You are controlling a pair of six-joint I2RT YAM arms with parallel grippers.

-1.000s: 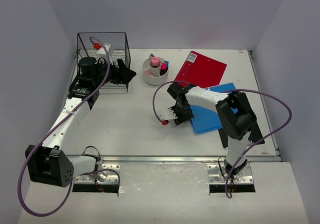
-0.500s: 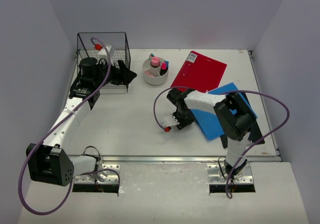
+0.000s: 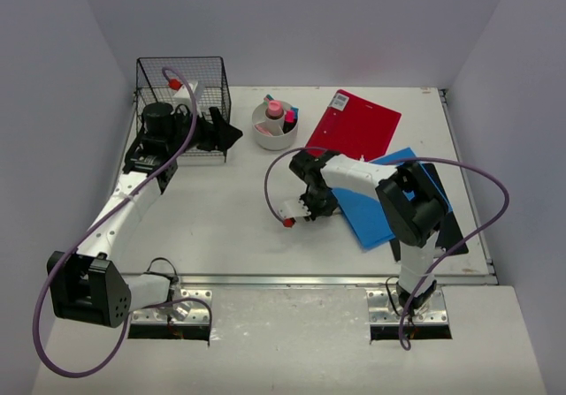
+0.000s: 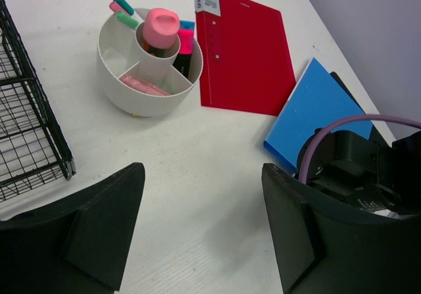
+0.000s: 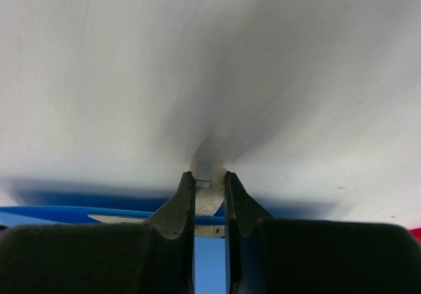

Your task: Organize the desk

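The desk (image 3: 221, 227) is an off-white tabletop with a silver rail (image 3: 292, 280) along its front. My right gripper (image 3: 309, 202) is low over the middle, shut on a small pale object at the left edge of a blue folder (image 3: 376, 214). In the right wrist view its jaws (image 5: 210, 189) stand nearly closed on a thin pale object with the blue folder (image 5: 79, 212) behind them. My left gripper (image 3: 221, 130) is open and empty beside a black wire basket (image 3: 181, 103); in the left wrist view (image 4: 204, 228) it hovers over bare desk.
A white round organizer (image 3: 274, 125) with pink and teal pens stands at the back centre, also in the left wrist view (image 4: 148, 60). A red folder (image 3: 354, 123) lies at the back right. A black flat item (image 3: 455, 231) lies under the blue folder's right side.
My right gripper has shifted a little and closed on a small pale object beside the blue folder. The folder has turned and its near end has slid toward the front. The left arm has barely moved.
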